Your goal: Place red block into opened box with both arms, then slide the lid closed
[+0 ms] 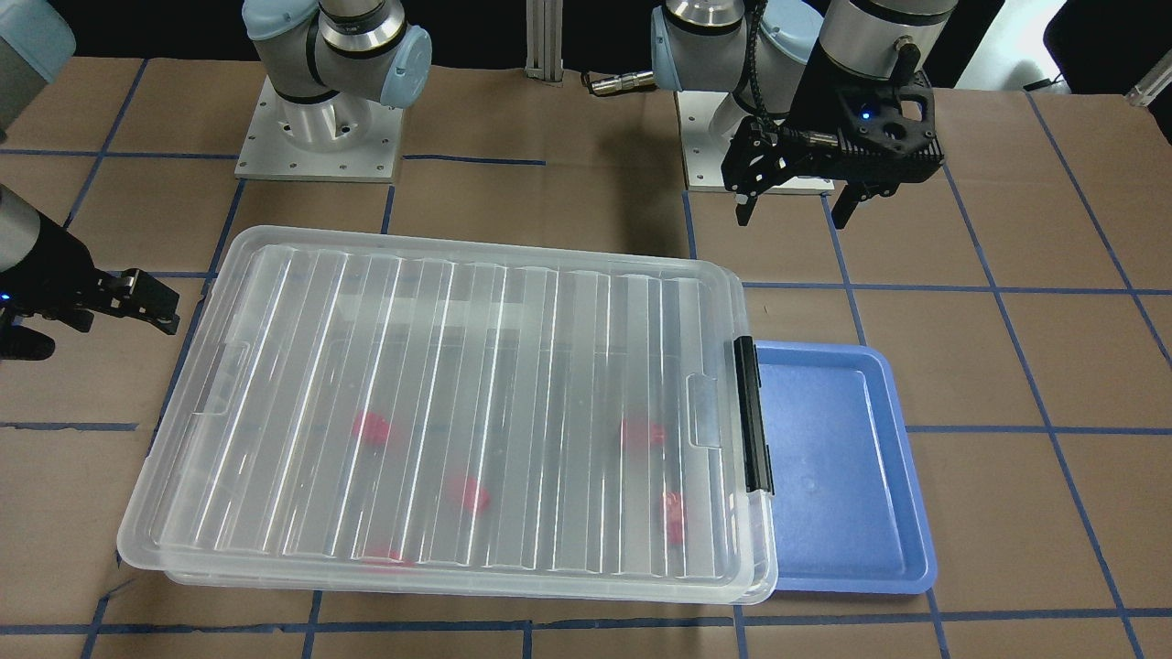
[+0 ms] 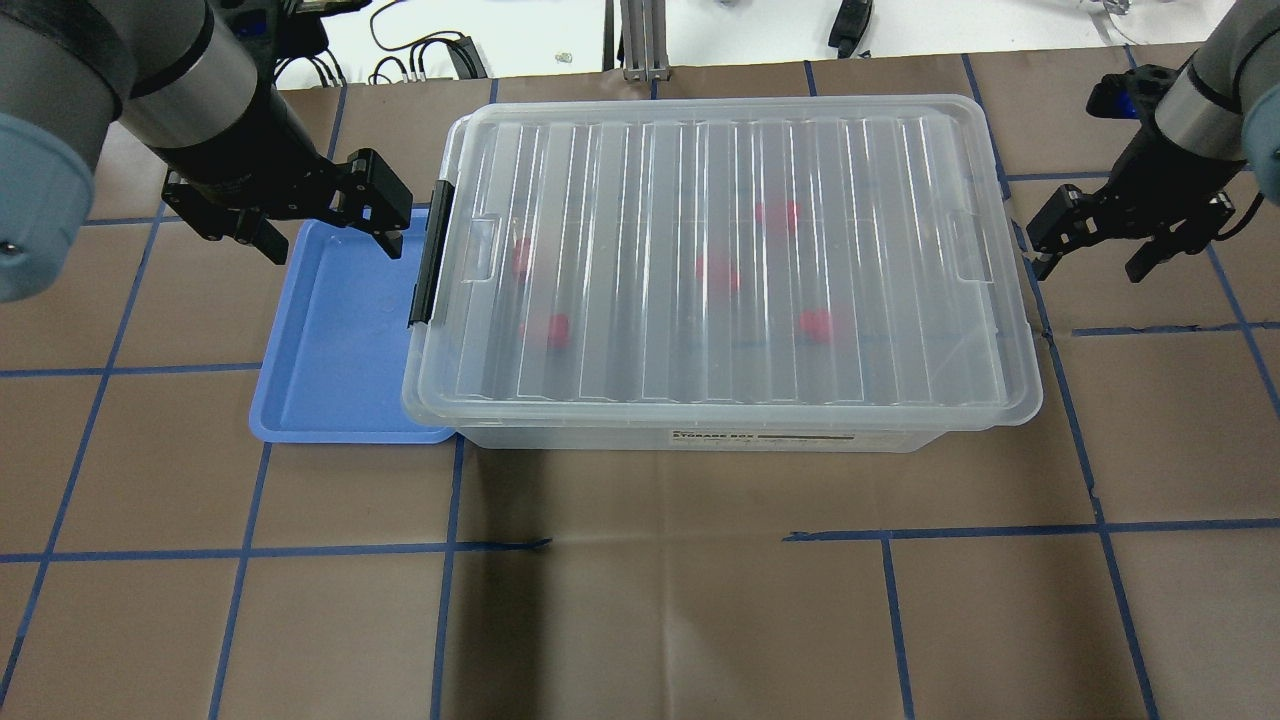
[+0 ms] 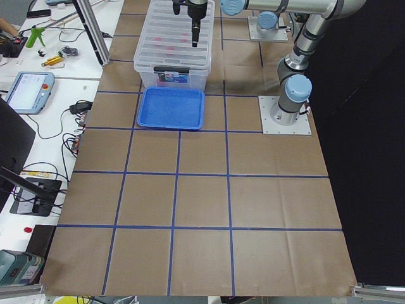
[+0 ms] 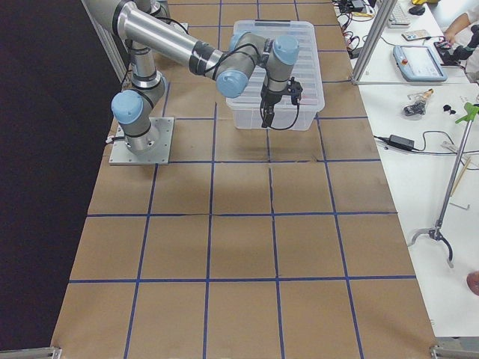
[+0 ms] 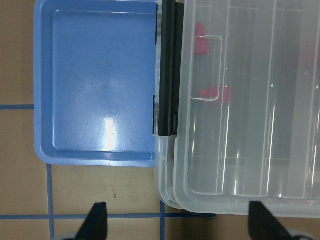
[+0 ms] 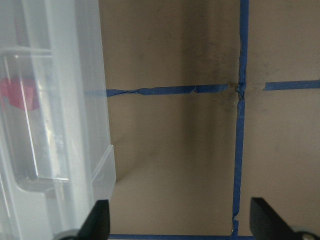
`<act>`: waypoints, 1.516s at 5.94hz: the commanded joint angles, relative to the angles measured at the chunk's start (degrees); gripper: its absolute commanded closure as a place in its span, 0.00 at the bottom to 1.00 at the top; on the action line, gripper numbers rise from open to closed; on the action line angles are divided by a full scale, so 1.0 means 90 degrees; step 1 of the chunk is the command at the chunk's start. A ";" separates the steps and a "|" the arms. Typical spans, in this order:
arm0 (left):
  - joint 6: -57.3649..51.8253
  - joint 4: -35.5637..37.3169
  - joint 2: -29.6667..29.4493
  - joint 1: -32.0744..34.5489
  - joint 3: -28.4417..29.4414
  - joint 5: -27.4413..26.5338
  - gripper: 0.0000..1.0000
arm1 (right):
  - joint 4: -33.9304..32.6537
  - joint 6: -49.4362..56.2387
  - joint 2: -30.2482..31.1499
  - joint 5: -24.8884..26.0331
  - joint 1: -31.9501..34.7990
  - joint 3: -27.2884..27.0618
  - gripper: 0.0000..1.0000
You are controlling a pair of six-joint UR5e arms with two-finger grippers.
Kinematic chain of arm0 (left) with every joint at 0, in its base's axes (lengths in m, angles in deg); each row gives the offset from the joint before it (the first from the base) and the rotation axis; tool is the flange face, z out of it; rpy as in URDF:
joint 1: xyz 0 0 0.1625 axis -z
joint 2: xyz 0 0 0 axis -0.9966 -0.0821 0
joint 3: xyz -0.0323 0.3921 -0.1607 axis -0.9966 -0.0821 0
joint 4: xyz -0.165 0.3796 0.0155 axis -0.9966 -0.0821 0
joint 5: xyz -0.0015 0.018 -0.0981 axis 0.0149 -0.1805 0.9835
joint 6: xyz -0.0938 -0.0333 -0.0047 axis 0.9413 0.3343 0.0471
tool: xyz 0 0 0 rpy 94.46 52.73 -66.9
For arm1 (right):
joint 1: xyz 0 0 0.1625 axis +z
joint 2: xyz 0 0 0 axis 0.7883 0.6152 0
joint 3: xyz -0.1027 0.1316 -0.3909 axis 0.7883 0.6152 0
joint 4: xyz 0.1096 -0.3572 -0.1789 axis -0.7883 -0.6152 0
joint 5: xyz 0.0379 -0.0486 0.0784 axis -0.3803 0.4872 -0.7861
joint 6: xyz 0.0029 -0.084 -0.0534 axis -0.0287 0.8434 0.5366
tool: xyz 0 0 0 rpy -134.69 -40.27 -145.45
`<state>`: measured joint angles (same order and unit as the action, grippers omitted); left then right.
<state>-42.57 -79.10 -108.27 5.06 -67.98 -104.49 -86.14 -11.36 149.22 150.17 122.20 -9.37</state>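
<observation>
The clear box (image 2: pixel 760 438) stands mid-table with the ribbed clear lid (image 2: pixel 700 160) lying flat over it, covering nearly all of it and slightly askew. Several red blocks (image 2: pixel 717 270) show blurred through the lid (image 1: pixel 458 366), one of them a red block (image 1: pixel 641 432) near the black latch bar (image 2: pixel 430 255). My left gripper (image 2: pixel 333 245) hangs open and empty over the blue tray, just off the latch end; its fingertips (image 5: pixel 97 220) frame the box corner. My right gripper (image 2: pixel 1090 265) hangs open and empty beside the opposite short end, clear of the rim (image 6: pixel 100 150).
An empty blue tray (image 2: pixel 340 340) sits against the box's latch end. Both arm bases (image 1: pixel 316 137) stand behind the box. Brown paper with blue tape lines covers the table. Benches with cables and tools (image 4: pixel 419 105) line the table's front side.
</observation>
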 commanded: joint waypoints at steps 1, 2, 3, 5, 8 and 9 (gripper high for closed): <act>0.0002 0.0000 0.0000 0.0000 -0.0010 0.0003 0.01 | 0.0948 -0.0814 0.0177 -0.0058 0.0393 0.0893 0.00; 0.0002 0.0000 0.0000 0.0000 0.0000 0.0003 0.01 | 0.1031 -0.1595 0.0187 -0.0049 0.1179 0.1245 0.00; 0.0002 0.0000 0.0000 0.0000 0.0000 0.0003 0.01 | 0.1032 -0.2376 0.0177 -0.0049 0.1806 0.1452 0.00; 0.0002 0.0000 0.0000 0.0000 0.0000 0.0003 0.01 | 0.1381 -0.2491 0.0322 -0.0059 0.2027 0.1435 0.00; -0.0008 0.0000 0.0000 0.0000 0.0000 -0.0007 0.01 | 0.1413 -0.2452 0.0353 -0.0049 0.2027 0.1357 0.00; 0.0002 0.0000 0.0000 0.0000 -0.0010 0.0003 0.01 | 0.1413 -0.2443 0.0362 -0.0049 0.2027 0.1337 0.00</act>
<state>-42.61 -79.10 -108.27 5.06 -68.00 -104.52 -73.45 -33.41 152.42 149.70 140.44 2.83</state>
